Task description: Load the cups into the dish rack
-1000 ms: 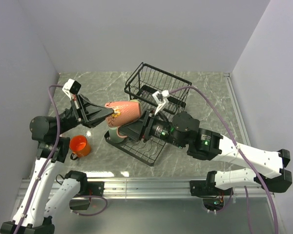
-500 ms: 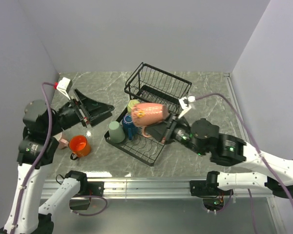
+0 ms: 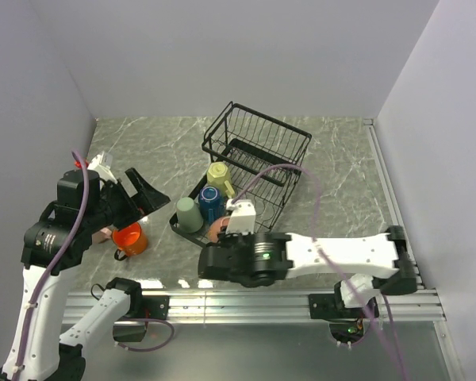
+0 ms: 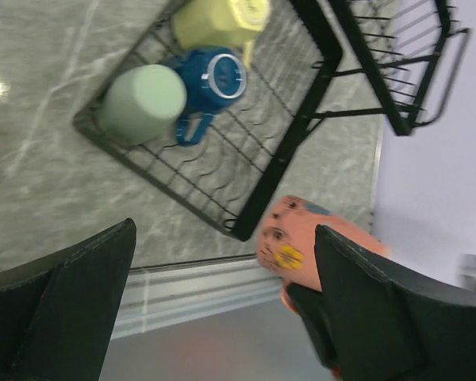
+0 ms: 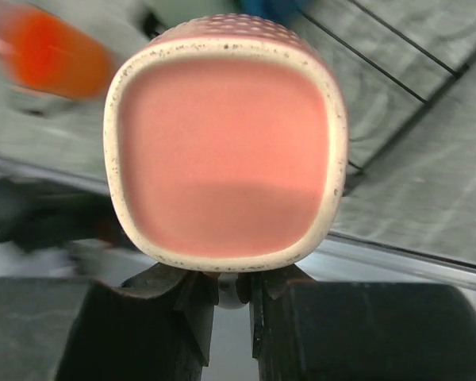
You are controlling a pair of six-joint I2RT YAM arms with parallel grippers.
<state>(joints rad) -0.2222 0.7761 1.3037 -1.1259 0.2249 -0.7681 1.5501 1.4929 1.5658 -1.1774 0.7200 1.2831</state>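
My right gripper (image 5: 232,286) is shut on the handle of a pink cup (image 5: 226,143), whose open mouth faces its camera. In the top view that pink cup (image 3: 215,230) hangs at the near edge of the dish rack (image 3: 270,118) tray section, half under the right wrist. A pale green cup (image 3: 189,214), a blue cup (image 3: 210,200) and a yellow-green cup (image 3: 220,176) sit upside down in the tray. An orange cup (image 3: 128,236) stands on the table, left of the rack. My left gripper (image 3: 147,194) is wide open and holds nothing, left of the rack.
The rack's raised wire basket (image 3: 258,159) stands behind the tray. The left wrist view shows the rack's edge bar (image 4: 285,144), the three racked cups and the pink cup (image 4: 301,238) near my right-hand finger (image 4: 397,309). Walls close in on three sides.
The left gripper let go of the pink cup, opened wide and drew back left. The right gripper closed on its handle and swung it down to the tray's near edge.
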